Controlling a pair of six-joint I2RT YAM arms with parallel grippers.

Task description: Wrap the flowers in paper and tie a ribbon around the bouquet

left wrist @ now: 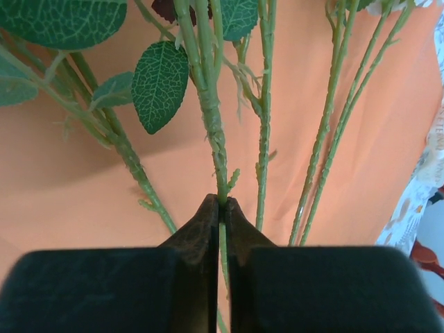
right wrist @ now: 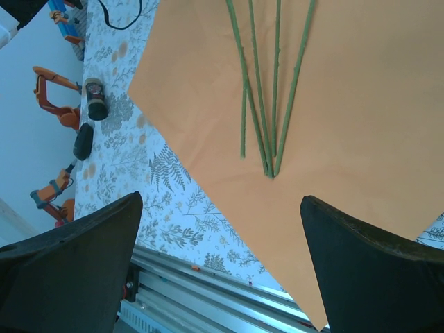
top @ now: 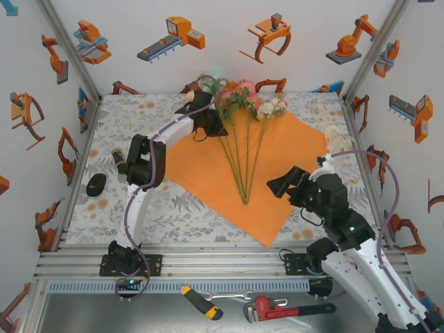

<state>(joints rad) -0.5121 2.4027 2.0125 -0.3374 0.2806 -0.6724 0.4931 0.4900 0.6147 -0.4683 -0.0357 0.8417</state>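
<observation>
The flowers (top: 246,97) lie with their heads at the far side and their long green stems (top: 243,163) running toward me over the orange paper (top: 295,156), which lies flat as a diamond. My left gripper (top: 216,126) sits low by the leaves. In the left wrist view its jaws (left wrist: 223,205) pinch one stem (left wrist: 210,114) just above the paper (left wrist: 69,180). My right gripper (top: 281,186) hovers open over the paper's near right part; between its fingers (right wrist: 220,201) I see the stem ends (right wrist: 267,142). A cream strip, perhaps the ribbon (top: 334,137), lies by the paper's right corner.
A dark cylinder (top: 119,158) and a black oval object (top: 96,184) rest on the floral tablecloth at the left. A screwdriver (top: 201,303) and a red pipe wrench (top: 277,307) lie on the shelf in front of the arm bases. Walls close in three sides.
</observation>
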